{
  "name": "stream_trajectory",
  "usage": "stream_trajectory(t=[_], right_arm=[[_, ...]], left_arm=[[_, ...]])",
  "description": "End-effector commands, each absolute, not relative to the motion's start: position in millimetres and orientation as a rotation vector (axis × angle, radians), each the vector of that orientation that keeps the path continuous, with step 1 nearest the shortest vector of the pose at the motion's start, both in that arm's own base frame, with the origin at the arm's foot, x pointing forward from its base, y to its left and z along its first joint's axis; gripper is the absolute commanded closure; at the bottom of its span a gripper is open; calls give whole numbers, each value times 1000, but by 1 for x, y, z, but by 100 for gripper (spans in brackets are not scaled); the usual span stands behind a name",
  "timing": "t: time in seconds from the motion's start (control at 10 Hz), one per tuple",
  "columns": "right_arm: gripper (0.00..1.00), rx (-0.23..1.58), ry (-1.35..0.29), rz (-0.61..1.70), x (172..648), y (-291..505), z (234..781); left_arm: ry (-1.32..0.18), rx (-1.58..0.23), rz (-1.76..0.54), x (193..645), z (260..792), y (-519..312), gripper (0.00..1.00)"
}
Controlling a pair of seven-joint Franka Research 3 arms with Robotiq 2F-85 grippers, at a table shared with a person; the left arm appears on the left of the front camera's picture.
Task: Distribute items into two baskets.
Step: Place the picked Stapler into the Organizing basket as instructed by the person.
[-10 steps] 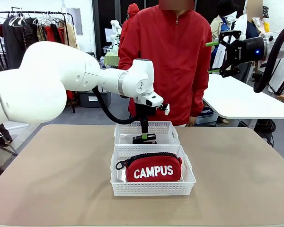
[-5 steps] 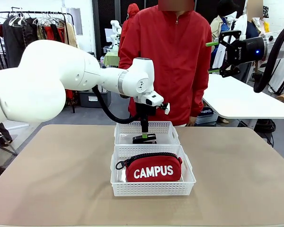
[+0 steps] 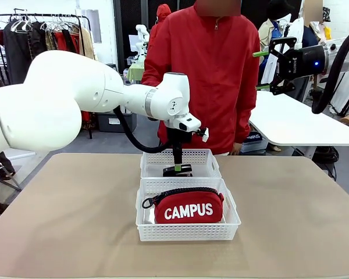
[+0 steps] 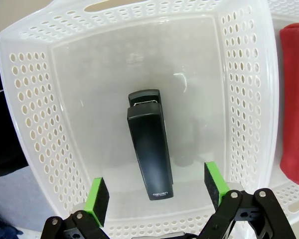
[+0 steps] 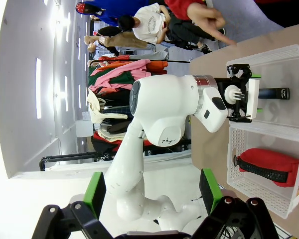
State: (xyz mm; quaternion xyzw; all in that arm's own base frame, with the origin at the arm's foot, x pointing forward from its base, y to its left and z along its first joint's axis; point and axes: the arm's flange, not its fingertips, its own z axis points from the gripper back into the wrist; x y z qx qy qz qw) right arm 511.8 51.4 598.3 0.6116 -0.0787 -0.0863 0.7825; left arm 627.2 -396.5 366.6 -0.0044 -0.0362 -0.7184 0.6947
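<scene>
From the front we see our left gripper (image 3: 178,168) hanging straight down into the far basket (image 3: 205,157), the one nearer the person in the red jacket (image 3: 212,70). The black stapler (image 3: 178,171) lies on that basket's floor directly beneath the fingertips. The red CAMPUS pouch (image 3: 188,207) sits in the near basket (image 3: 186,231), on our side of the gripper, one item per basket, which we judge is the whole point of the split. Our right gripper (image 3: 262,70) is parked high and well off to the side, jaws apart and empty, out of the working arm's way.

Down the left wrist now: green pads (image 4: 97,199) spread wide, nothing between them. The stapler (image 4: 149,147) lies flat just ahead of the fingers, centred in the gap and touching neither pad, so it looks released, not gripped. The perforated wall of the basket (image 4: 35,129) rings it on all sides, and a strip of the pouch (image 4: 295,99) shows past the side wall.

Right wrist last: its own fingers (image 5: 94,191) stand apart on nothing, looking back at the left arm (image 5: 164,109) over both baskets, with the pouch (image 5: 269,167) in one and the left gripper (image 5: 253,98) in the other.
</scene>
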Motion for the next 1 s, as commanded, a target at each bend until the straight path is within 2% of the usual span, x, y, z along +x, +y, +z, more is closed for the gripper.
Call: stream_trajectory(t=[0.0, 0.3, 0.6, 0.9], right_arm=[[0, 1327, -160, -196, 511, 53, 601], [0, 1327, -160, -196, 511, 53, 601], [0, 1327, -160, -196, 511, 53, 601], [0, 1327, -160, -196, 511, 53, 601]], left_arm=[[-82, -9, -1603, 627, 370, -396, 0], [-81, -10, -1603, 627, 367, -396, 0], [41, -85, -1382, 613, 404, -373, 0], [12, -145, -1158, 586, 439, -344, 0]])
